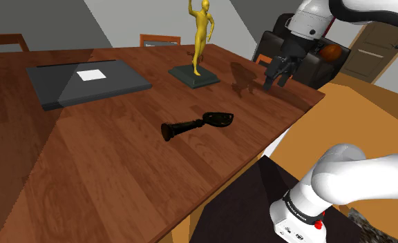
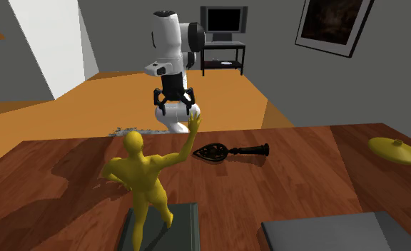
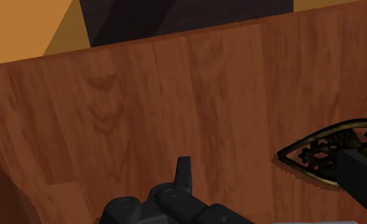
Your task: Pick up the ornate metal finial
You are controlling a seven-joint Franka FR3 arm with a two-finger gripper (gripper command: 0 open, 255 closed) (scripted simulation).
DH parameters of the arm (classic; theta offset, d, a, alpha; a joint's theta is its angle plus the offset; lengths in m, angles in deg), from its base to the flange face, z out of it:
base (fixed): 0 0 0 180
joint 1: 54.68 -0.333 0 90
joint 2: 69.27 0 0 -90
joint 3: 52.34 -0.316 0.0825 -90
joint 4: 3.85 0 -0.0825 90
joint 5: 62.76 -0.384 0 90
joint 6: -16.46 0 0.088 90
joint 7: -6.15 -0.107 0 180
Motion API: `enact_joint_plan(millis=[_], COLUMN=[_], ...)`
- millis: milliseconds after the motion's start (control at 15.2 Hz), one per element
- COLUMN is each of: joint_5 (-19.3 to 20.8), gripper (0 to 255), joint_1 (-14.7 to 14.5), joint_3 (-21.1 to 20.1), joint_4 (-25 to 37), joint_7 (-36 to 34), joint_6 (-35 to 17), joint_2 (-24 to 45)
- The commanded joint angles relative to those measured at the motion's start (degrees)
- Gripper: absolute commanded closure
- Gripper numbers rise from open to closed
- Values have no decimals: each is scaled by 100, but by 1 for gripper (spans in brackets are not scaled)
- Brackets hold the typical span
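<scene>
On the desk, mid-frame in the shoulder view: black finial lying flat, long axis running lower left to upper right, openwork leaf tip toward upper right. At upper right, above the desk edge: end effector, released, holding nothing.

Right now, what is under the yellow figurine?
The yellow figurine stands on a dark square base, which sits flat on the wooden table. The tabletop beneath that base is covered, so anything there cannot be seen.
</scene>
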Motion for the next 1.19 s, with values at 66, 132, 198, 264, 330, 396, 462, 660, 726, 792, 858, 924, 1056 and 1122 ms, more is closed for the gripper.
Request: enact_joint_plan(millis=[66,132,198,264,330,396,462,660,726,792,858,924,1056,1122], joint_5=[14,26,34,40,42,41,38,20,13,6,-1,-8,-21,-26], gripper=[0,0,0,0,0,0,0,0,0,0,0,0,0,0], joint_1=[-144,-290,-434,-578,-720,-857,-991,-1377,-1504,-1626,-1748,-1867,-2096,-2209], joint_3=[32,63,87,108,124,133,136,113,97,75,50,20,-54,-95], joint_4=[60,125,194,267,342,418,495,719,789,855,916,971,1063,1098], joint_7=[316,628,939,1247,1554,1861,2166,3069,3364,3659,3951,4241,4815,5100], joint_6=[-116,-224,-324,-415,-500,-577,-647,-821,-868,-912,-951,-987,-1052,-1082], joint_2=[211,420,626,827,1024,1214,1399,1911,2066,2212,2350,2478,2706,2806])
